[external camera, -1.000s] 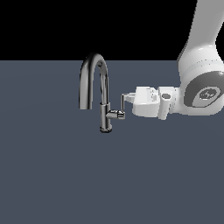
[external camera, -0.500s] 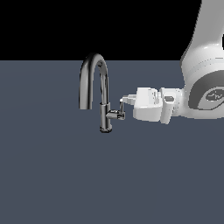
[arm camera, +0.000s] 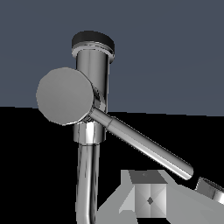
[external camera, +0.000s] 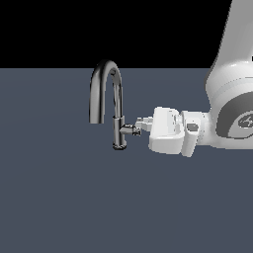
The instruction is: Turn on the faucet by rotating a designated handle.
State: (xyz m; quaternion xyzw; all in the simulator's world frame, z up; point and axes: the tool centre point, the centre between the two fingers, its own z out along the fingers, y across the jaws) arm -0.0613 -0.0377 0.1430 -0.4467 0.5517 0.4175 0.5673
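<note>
While the white robot claw (external camera: 140,123) sat right beside the thin short chrome handle (external camera: 129,130) on the side of the tall dark shiny curved faucet (external camera: 112,101) on the grey desk (external camera: 64,197), I could not tell if its fingers were apart, and the turning looked not finished.

Exterior view faces the faucet (external camera: 112,106) side-on; wrist view sees it (arm camera: 89,113) close, end-on.

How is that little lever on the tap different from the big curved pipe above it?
The handle is a short stub sticking sideways from the faucet body; the spout is tall and arches over. The gripper sits right at the handle, while the spout stands untouched. Both are dark polished chrome.
</note>
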